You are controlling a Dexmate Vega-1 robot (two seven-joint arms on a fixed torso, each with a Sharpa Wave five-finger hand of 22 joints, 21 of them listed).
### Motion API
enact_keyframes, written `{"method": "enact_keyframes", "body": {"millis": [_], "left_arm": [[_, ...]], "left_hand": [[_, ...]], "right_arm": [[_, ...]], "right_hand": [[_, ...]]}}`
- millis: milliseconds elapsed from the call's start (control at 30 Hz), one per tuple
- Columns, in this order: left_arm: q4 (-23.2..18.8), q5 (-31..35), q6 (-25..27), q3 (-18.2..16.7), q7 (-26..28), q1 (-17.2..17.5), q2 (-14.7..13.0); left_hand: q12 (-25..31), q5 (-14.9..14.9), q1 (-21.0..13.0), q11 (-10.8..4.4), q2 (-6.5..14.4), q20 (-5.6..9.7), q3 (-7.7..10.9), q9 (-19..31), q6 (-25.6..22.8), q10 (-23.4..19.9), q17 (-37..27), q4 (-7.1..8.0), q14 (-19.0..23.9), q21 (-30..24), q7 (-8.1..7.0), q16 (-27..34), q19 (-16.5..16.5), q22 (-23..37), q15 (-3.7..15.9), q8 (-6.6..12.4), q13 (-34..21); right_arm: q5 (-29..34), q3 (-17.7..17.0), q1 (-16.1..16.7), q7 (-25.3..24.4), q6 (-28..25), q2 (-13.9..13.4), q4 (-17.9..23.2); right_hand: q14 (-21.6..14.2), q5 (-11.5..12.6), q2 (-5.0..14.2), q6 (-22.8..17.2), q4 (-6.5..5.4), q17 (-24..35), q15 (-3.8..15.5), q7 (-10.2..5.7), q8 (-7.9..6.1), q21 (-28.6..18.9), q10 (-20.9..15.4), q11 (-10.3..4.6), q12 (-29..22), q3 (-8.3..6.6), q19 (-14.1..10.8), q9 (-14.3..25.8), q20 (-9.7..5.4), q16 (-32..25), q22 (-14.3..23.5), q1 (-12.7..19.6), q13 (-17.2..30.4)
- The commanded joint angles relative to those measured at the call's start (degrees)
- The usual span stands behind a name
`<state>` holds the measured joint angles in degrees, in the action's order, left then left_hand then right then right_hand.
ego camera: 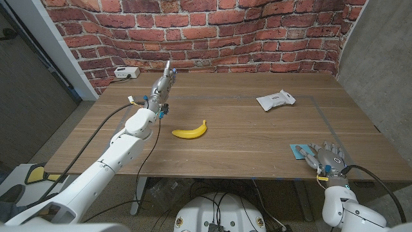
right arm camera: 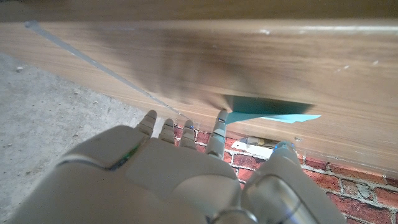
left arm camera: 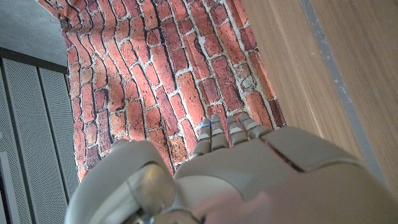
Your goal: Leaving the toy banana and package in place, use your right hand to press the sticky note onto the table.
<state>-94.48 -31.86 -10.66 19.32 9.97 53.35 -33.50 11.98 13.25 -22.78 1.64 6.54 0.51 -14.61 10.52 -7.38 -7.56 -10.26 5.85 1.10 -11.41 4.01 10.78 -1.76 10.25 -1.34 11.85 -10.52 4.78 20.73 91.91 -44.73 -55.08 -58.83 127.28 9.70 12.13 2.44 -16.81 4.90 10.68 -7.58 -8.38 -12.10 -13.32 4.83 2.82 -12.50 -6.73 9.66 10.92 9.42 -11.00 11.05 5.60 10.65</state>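
While well apart: toy banana, package (sticky note under right hand).

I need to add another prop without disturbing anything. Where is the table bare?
Bare wood lies between the toy banana and the package, and along the near edge left of the sticky note. The near right corner is crowded by the right hand.

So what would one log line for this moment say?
right robot hand: fingers on sticky note | left robot hand: raised, empty | toy banana, package: untouched
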Motion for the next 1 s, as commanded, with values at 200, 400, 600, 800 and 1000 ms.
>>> {"method": "enact_keyframes", "body": {"millis": [200,400,600,800,1000], "left_arm": [[-0.6,0.1,0.3,-0.5,0.5,0.5,-0.5],[-0.5,0.2,-0.2,-0.7,0.6,0.4,-0.4],[-0.1,-0.1,-0.1,-0.6,-0.7,-0.1,-0.8],[0.3,-0.9,0.9,-0.7,-2.8,-0.5,-2.2],[-1.1,-0.5,0.4,-1.3,-1.8,0.9,-2.7]], "left_hand": [[-0.2,-0.2,-0.5,-0.39,0.0,-0.23,-0.31,0.2,-0.4,-0.2,-0.2,-0.12,-0.1,0.0,-0.15,-0.1,-0.6,0.1,0.05,-0.17,-0.3],[-0.2,-0.2,-0.5,-0.37,0.1,-0.24,-0.33,0.2,-0.5,-0.2,-0.2,-0.12,-0.1,0.0,-0.15,-0.1,-0.6,0.2,0.06,-0.18,-0.3],[-0.2,-0.2,-0.6,-0.33,0.1,-0.24,-0.34,0.2,-0.5,-0.2,-0.2,-0.11,-0.1,0.0,-0.13,-0.1,-0.6,0.2,0.06,-0.19,-0.3],[-0.2,-0.2,-0.6,-0.41,0.1,-0.23,-0.37,0.2,-0.5,-0.2,-0.2,-0.11,-0.1,-0.1,-0.12,-0.1,-0.6,0.2,0.07,-0.19,-0.3],[-0.2,-0.2,-0.6,-0.36,0.1,-0.18,-0.38,0.2,-0.5,-0.2,-0.2,-0.11,-0.1,-0.1,-0.12,-0.1,-0.6,0.2,0.08,-0.24,-0.3]], "right_arm": [[0.3,-2.5,1.8,-3.2,3.0,1.9,1.2],[1.7,-2.6,2.3,-4.1,3.3,2.1,2.6],[2.8,-2.9,3.1,-4.9,4.0,2.7,3.3],[5.5,-1.4,2.5,-6.3,4.4,3.3,2.8],[5.9,-1.1,1.9,-5.4,5.2,3.4,1.9]], "right_hand": [[0.6,0.0,0.31,-0.3,0.02,0.1,0.58,-0.04,0.04,-0.1,-1.1,0.16,-0.6,-0.14,5.4,0.1,0.21,-0.5,0.2,0.3,0.2],[0.4,0.0,0.31,-0.4,0.04,0.1,0.59,0.02,0.05,-0.1,-1.4,0.12,-0.7,-0.14,5.3,0.1,0.27,-0.5,0.2,0.3,0.2],[0.0,0.0,0.28,-0.4,0.07,0.1,0.65,-0.12,0.07,-0.2,-1.9,0.14,-0.9,-0.14,5.1,0.1,0.29,-0.5,0.2,0.3,0.2],[-1.7,0.0,0.15,-1.7,0.18,0.0,1.17,-0.27,-0.28,-0.8,-3.6,-0.32,-1.4,-0.10,3.1,0.1,0.29,-0.9,0.2,0.4,0.2],[-2.1,0.0,0.10,-1.9,0.22,0.0,1.37,-0.33,-0.29,-1.0,-4.1,-0.44,-1.5,-0.09,2.5,0.1,0.21,-0.9,0.2,0.4,0.2]]}}
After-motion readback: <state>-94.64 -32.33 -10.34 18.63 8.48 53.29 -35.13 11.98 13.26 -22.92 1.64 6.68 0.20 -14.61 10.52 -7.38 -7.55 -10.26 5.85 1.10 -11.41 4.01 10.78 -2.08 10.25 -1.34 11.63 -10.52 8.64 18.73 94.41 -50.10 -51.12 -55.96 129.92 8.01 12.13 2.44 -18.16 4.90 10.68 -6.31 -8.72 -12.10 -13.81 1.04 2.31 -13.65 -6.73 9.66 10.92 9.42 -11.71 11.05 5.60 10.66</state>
